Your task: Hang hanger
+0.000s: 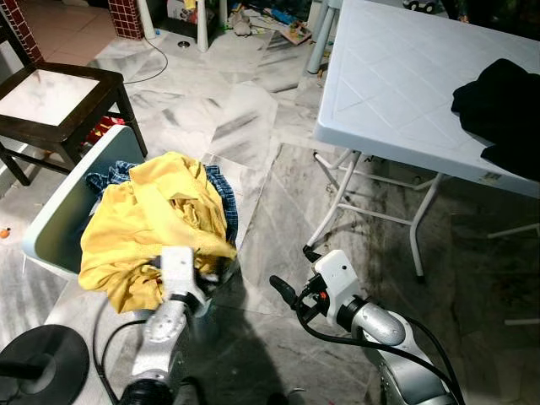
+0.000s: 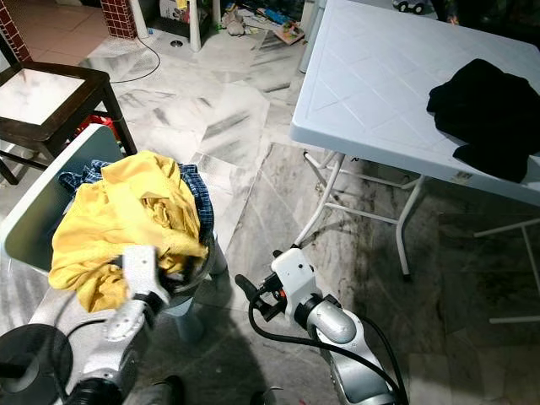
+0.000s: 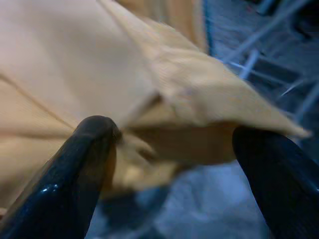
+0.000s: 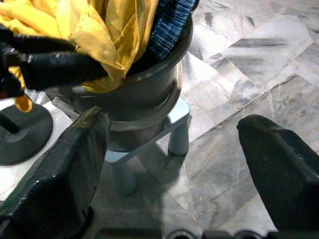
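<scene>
1. The floor is grey and white marble tile, with dark smudges under the white table.
2. Closest to the robot, the left gripper is at the near rim of a dark round basket. Its two black fingers are spread apart, with a fold of the yellow shirt between them. The fingers are not pinching it tight.
3. The right gripper hangs low over the floor, just beside the basket. Its fingers are wide open and hold nothing.
4. A round black base sits on the floor near the robot's left side.
5. The basket is full of clothes. The yellow shirt lies on top and spills over the near rim. A blue checked cloth peeks out from under it.
6. The right wrist view shows that the basket stands on a small pale blue stool. The eye views mostly hide that stool.
7. A pale lid or panel leans at the basket's left side.
8. Farther off, a dark wooden chair stands on the left.
9. On the right, the white folding table has a black garment lying near its right edge.
10. At the far end, toys and clutter lie on the floor.
11. I cannot make out a hanger anywhere.
</scene>
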`<state>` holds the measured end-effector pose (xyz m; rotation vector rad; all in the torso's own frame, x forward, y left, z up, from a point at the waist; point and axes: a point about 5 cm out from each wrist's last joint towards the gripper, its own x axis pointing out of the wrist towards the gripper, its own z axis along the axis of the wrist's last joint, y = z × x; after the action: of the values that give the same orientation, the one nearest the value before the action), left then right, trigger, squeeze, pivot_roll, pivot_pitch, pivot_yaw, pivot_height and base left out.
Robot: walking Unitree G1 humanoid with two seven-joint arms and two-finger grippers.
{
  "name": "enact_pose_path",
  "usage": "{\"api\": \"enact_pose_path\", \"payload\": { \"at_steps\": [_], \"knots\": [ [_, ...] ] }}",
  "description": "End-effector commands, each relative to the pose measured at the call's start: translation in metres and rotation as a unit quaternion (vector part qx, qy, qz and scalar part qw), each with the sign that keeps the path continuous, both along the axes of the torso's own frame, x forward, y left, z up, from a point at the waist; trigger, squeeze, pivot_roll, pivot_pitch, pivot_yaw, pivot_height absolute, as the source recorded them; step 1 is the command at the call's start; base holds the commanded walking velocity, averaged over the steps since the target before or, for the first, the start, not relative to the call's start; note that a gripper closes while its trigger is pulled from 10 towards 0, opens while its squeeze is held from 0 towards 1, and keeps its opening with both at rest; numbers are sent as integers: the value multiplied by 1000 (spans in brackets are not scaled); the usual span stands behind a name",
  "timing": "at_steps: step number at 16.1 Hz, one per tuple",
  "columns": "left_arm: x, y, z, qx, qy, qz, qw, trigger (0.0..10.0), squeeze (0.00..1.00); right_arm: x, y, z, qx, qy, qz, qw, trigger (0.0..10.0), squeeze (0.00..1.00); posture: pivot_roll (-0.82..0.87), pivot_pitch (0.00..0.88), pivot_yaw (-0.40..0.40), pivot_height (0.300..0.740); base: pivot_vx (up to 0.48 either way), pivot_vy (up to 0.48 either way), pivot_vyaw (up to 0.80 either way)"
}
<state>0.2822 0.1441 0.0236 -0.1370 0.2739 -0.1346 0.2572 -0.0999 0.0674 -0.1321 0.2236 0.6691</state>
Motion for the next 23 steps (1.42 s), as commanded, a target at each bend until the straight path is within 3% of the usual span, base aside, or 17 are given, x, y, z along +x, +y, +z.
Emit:
{"api": "enact_pose_path", "payload": {
  "at_steps": [1, 2, 5, 7, 9, 12, 16, 17, 18, 23],
  "knots": [
    [-9, -3, -10, -12, 32, -16, 999, 10000, 0, -3, -4, -2, -6, 1, -5, 1000, 10000, 0, -76, 164, -113, 740, 0, 0, 0],
    [-15, -2, -17, -20, 61, -24, 998, 10000, 0, -4, -4, -2, -5, 2, -7, 1000, 10000, 0, -77, 167, -111, 740, 0, 0, 0],
    [-16, -2, -19, -43, 73, -25, 996, 10000, 0, -4, -4, -3, -5, 3, -7, 1000, 10000, 0, -73, 170, -113, 740, 0, 0, 0],
    [-13, -1, -17, -50, 63, -16, 997, 10000, 0, -3, -4, -2, -6, 2, -7, 1000, 10000, 0, -70, 170, -117, 740, 0, 0, 0],
    [-1, -5, -8, -53, 29, -8, 998, 10000, 0, -1, -4, -1, -6, 0, -5, 1000, 10000, 0, -71, 169, -121, 740, 0, 0, 0],
    [17, -10, 8, -21, -3, -7, 1000, 10000, 0, -1, -5, -1, -7, -1, -7, 1000, 10000, 0, -83, 168, -122, 740, 0, 0, 0],
    [29, -6, 9, 42, 2, 0, 999, 10000, 0, -2, -4, -1, -5, -2, -12, 1000, 10000, 0, -91, 172, -112, 740, 0, 0, 0],
    [32, -2, 9, 49, 8, 15, 999, 7333, 0, -2, -4, -1, -4, -2, -14, 1000, 10000, 0, -91, 172, -112, 740, 0, 0, 0],
    [34, 1, 10, 45, 12, 26, 999, 275, 0, -3, -4, -2, -4, -1, -15, 1000, 10000, 0, -95, 175, -108, 740, 0, 0, 0],
    [36, 17, 10, 64, 7, 60, 996, 0, 0, -5, -6, -4, -5, 0, -23, 1000, 10000, 0, -100, 173, -105, 740, 0, 0, 0]
  ]
}}
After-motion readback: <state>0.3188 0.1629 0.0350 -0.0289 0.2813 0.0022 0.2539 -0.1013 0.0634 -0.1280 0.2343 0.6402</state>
